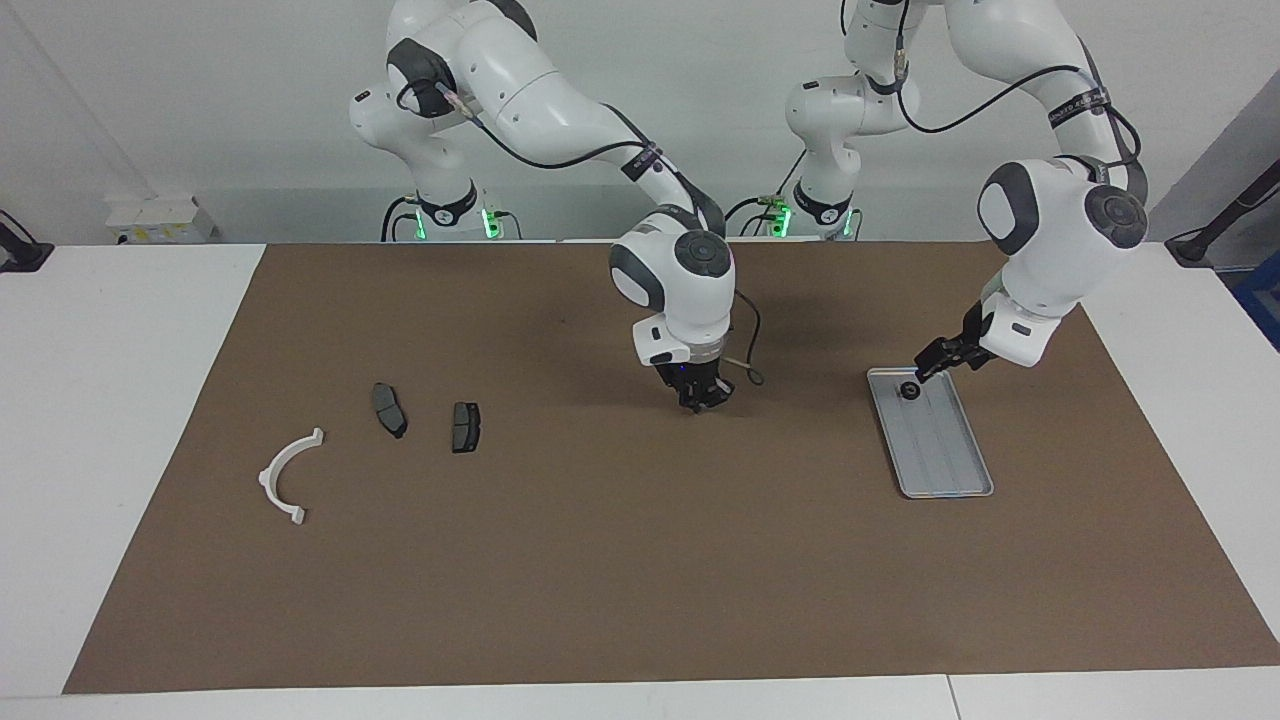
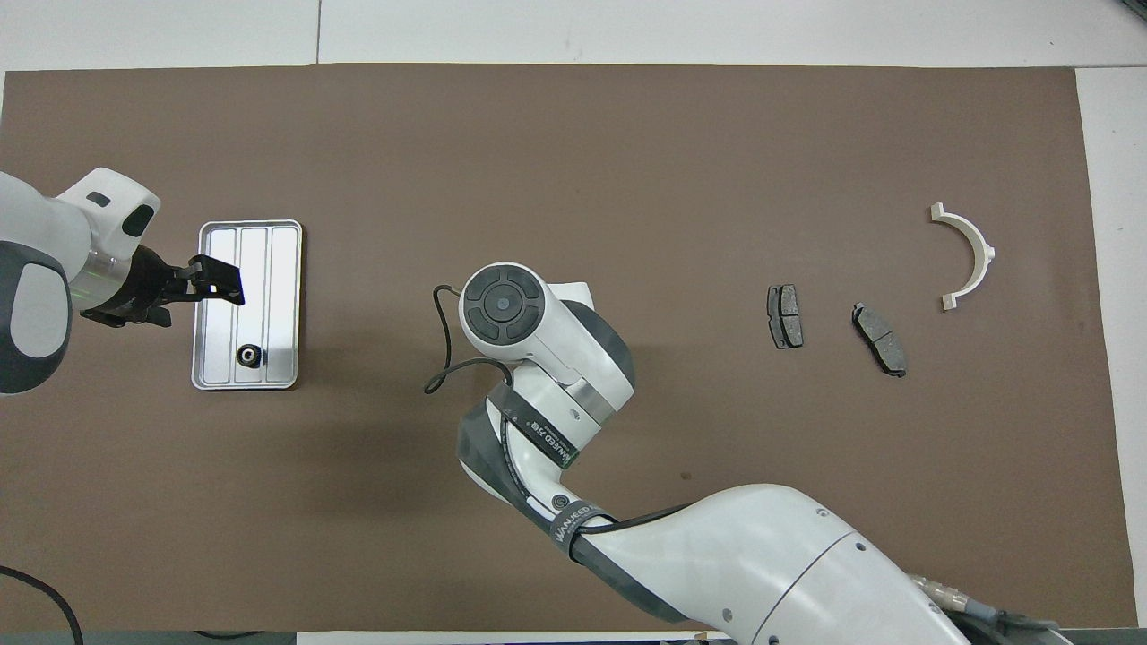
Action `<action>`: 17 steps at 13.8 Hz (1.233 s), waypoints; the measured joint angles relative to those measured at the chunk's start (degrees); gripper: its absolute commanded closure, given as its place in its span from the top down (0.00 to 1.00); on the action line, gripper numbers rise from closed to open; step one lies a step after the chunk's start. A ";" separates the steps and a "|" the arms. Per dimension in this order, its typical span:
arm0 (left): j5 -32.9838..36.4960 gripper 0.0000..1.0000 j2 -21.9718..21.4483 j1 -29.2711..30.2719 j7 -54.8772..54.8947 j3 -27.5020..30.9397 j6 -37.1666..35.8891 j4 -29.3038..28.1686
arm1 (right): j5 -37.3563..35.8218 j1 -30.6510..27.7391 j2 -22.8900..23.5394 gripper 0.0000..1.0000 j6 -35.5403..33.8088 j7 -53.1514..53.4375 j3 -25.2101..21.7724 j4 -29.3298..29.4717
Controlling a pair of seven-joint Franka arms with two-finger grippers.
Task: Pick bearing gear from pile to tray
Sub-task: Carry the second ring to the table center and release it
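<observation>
We read the left gripper [image 1: 928,364] as well above the tray [image 1: 945,455], at the end of it nearest the robots, fingers apart and holding nothing. The bearing gear [image 1: 909,390] sits on the tray floor well under those fingertips, in the tray corner nearest the robots; in the overhead view it shows as a small dark ring [image 2: 247,356] clear of the gripper [image 2: 218,276]. So the drop looks done and the step in hand is the left arm clearing off the tray.

The right gripper [image 1: 700,398] hangs low over bare mat, between the tray and the pile, fingertips slightly apart, closed on something small, most likely a gear.

What remains of the pile lies well away from the tray, toward the right arm's end: two brake pads [image 1: 389,409], [image 1: 465,426] and a white half-ring [image 1: 285,476]. We see no second gear there.

Next move, our guess: move the left gripper toward the middle to grasp the next gear.
</observation>
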 measured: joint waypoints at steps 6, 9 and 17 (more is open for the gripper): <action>0.00 1.00 0.00 -1.19 -2.11 -0.10 0.08 0.00 | -0.44 0.00 -0.37 0.66 1.95 0.00 0.01 -1.48; 0.00 1.00 0.00 -1.75 -4.14 -0.12 0.36 0.00 | -1.26 -0.07 -0.42 1.00 2.04 0.00 -0.01 -1.67; 0.00 1.00 0.04 -3.26 -8.98 -0.28 1.79 -0.01 | -3.01 -3.82 -1.48 1.00 -5.48 -7.05 -0.16 4.93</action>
